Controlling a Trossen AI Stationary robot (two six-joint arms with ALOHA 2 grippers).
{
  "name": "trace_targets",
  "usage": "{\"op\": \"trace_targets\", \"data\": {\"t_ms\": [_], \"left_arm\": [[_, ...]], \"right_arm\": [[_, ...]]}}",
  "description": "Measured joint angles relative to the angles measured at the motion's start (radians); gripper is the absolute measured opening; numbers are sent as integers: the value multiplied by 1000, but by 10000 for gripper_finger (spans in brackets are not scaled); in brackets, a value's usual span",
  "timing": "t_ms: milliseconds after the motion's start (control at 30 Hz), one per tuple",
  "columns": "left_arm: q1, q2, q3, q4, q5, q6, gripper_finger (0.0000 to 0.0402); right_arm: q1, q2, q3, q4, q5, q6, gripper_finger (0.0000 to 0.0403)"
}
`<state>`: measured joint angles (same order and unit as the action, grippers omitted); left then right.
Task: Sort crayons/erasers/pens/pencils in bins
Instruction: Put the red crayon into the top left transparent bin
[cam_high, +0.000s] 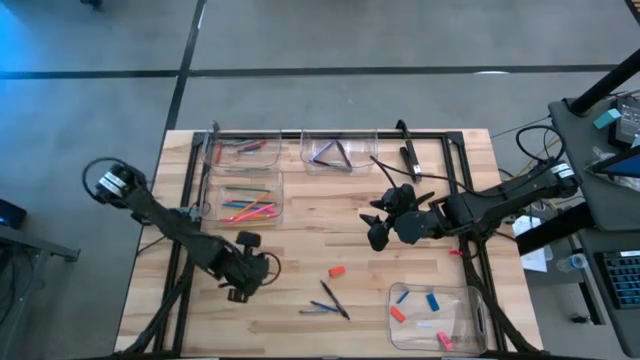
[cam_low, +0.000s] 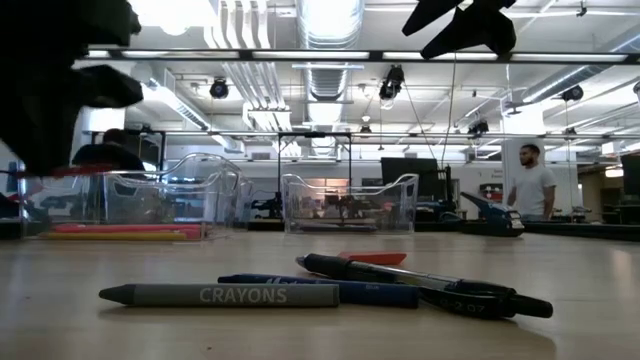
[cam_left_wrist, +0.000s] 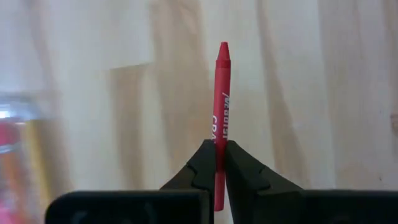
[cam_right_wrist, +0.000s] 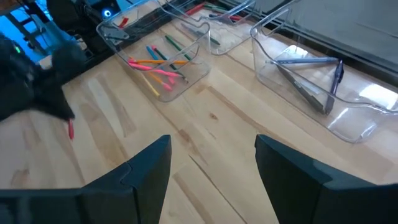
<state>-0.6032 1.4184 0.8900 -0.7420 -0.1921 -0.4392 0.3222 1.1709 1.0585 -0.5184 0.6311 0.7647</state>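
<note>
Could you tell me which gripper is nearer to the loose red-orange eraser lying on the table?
Left. The left gripper, shut on a red crayon, is some way left of the eraser; the open right gripper hangs farther off, toward the bins.

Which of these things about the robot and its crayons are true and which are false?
1. The left gripper pinches a red crayon. True.
2. The right gripper holds a pen. False: its fingers are open and hold nothing.
3. The clear plastic bin near the right arm holds small chunky erasers. True.
4. A red-orange eraser lies loose on the wooden table. True.
5. The grey crayon is inside a bin. False: it lies on the table beside the dark pens.
</note>
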Motion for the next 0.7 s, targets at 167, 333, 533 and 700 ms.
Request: {"op": "trace_targets", "data": {"t_ms": [167,333,533,700], "left_arm": [[62,-127,40,-168,-91,38,1],[196,-270,88,-290,-166,155,1],[503,-394,89,-309,-184,393,0],[814,-397,86,-279,-186,593,0]], "right_arm": [[0,0,-11,0,0,1,221],[-2,0,-23,8,0,25,221],[-2,0,-43,43,0,40,221],[-2,0,-48,62,0,55,221]]}}
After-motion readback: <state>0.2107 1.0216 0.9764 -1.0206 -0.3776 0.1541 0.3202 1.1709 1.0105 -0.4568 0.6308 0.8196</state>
